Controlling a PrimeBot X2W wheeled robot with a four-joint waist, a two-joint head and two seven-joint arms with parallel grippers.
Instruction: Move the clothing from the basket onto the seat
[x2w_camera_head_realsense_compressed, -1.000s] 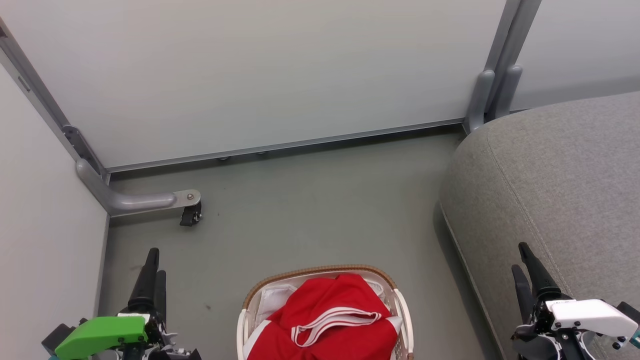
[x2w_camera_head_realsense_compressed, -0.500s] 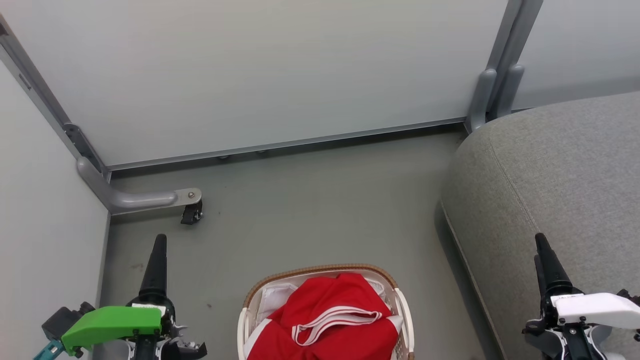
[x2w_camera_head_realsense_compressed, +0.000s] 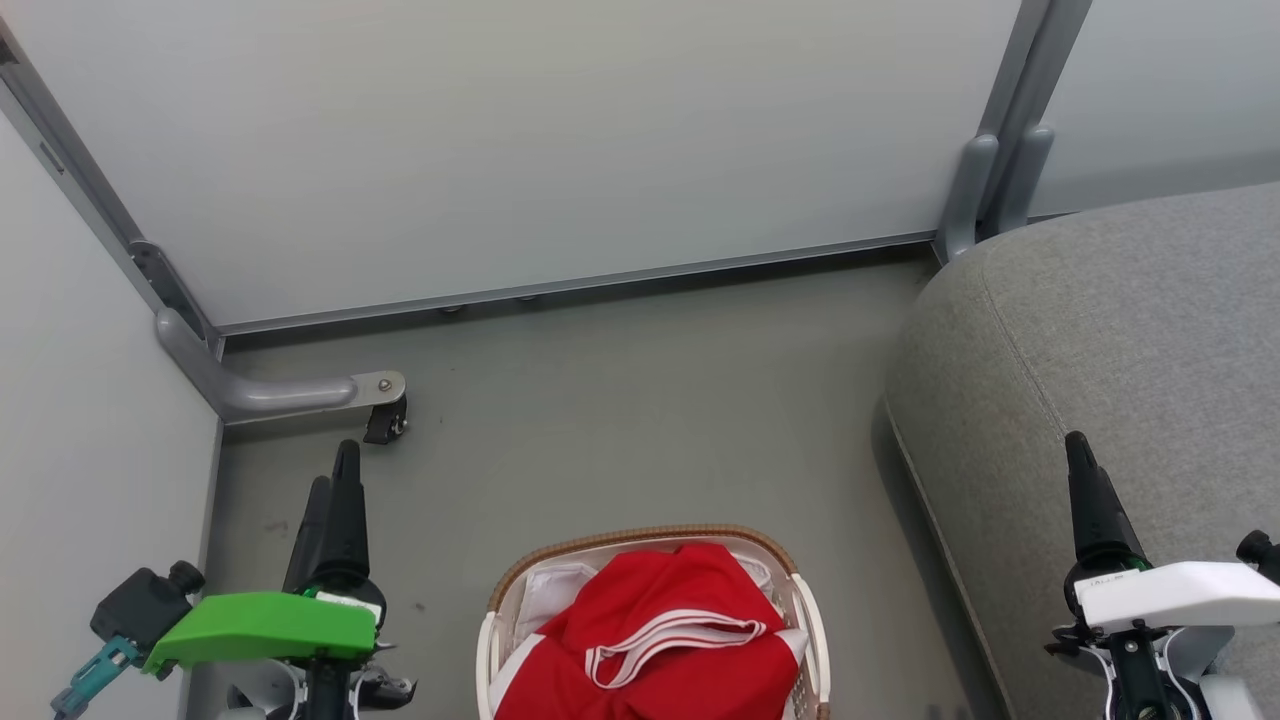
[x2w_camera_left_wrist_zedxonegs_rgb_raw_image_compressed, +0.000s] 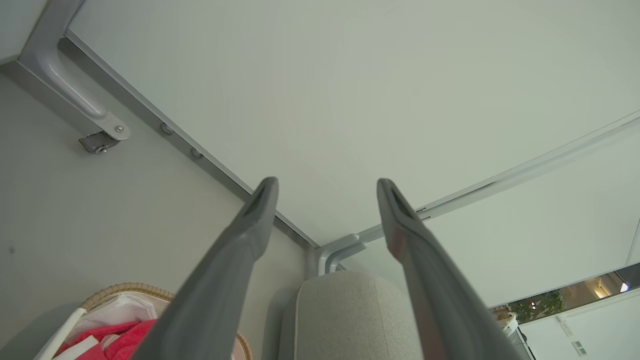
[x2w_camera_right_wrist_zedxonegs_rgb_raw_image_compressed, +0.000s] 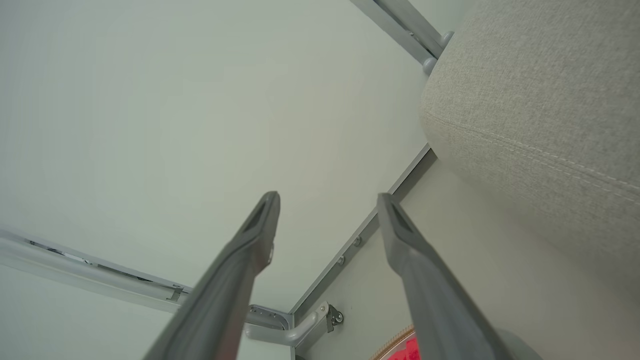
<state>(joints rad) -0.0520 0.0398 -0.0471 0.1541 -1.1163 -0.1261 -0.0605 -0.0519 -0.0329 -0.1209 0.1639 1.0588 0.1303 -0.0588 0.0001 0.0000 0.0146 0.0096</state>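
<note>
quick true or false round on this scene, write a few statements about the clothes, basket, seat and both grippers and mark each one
1. The bright red fabric clothing with white-striped trim lies inside the small oval cream-white plastic basket. True.
2. The large grey woven-fabric seat is on the robot's left of the basket. False: it is on the robot's right.
3. The left gripper is open and holds nothing. True.
4. The right gripper is shut on the clothing. False: its fingers stand apart with nothing between them.
5. The basket stands on the grey floor. True.
</note>
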